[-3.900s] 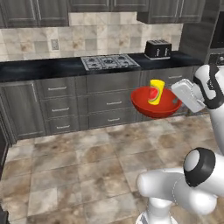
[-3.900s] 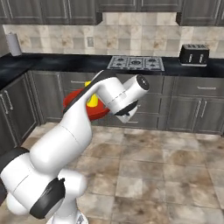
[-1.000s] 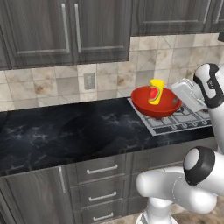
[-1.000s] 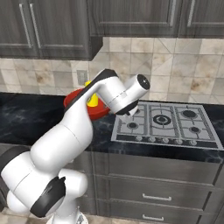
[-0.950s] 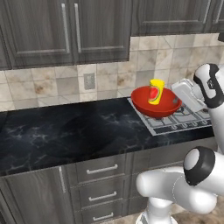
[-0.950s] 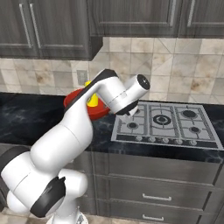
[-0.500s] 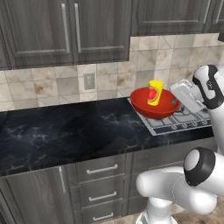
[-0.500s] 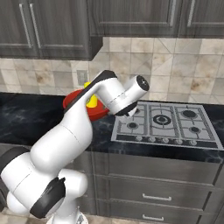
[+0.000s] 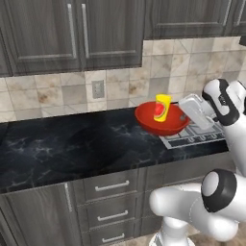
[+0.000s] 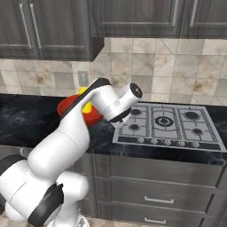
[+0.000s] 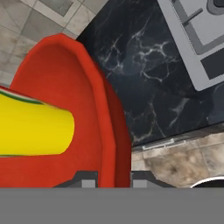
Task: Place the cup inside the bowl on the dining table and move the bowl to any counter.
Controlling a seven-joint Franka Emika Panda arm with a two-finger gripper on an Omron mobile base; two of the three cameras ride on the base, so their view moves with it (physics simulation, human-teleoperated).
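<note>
Black marble counter [image 9: 72, 144]: beside the cooktop [image 10: 170, 124] our gripper [image 11: 113, 181] pinches the glossy bowl [image 9: 161, 120] rim, cup [image 9: 162, 107] inside

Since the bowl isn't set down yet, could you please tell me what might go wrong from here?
The claw pinches only the bowl by its rim, so it might tip or slip. The cup stands loose inside and could topple out. The bowl hangs beside the cooktop; lowered there, it might land on a burner rather than the counter.
</note>
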